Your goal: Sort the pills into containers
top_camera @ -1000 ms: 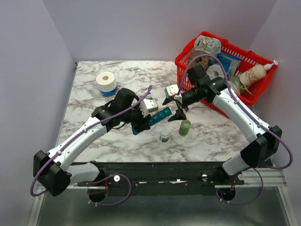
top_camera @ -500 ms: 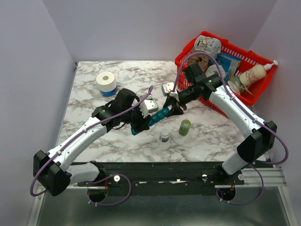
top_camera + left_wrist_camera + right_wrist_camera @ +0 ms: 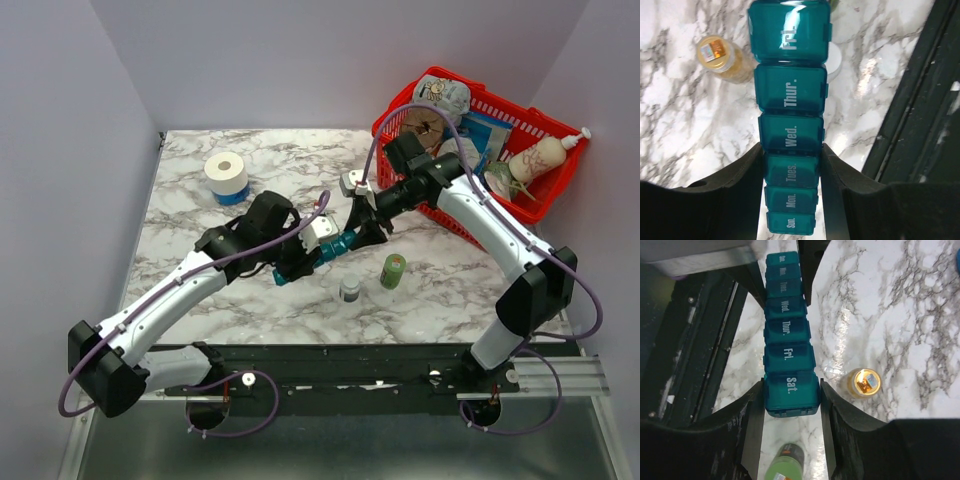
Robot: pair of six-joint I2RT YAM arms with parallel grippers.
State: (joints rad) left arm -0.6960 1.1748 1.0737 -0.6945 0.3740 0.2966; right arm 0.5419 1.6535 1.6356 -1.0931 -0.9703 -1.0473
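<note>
The containers are one teal pill-organiser strip [image 3: 318,256] with day labels, lids closed, held well above the marble table. My left gripper [image 3: 792,172] is shut on its "Mon."/"Tues." end. My right gripper [image 3: 791,390] is shut on the "Sat." end [image 3: 791,386], a finger pressing each side. In the top view the left gripper [image 3: 297,262] and the right gripper [image 3: 364,232] face each other along the strip. The pills are in a small clear bottle with a tan cap [image 3: 350,290], upright on the table beside the strip and seen from both wrists [image 3: 721,56] [image 3: 863,383].
A green bottle [image 3: 393,271] stands right of the pill bottle and below the right jaws [image 3: 787,465]. A tape roll [image 3: 226,177] sits at the back left. A red wire basket [image 3: 540,190] full of items stands at the back right. The black mounting rail [image 3: 350,365] runs along the near edge.
My right gripper shifted slightly at the far end of the organiser and closed on the "Sat." compartment. The left gripper kept its hold and barely shifted.
</note>
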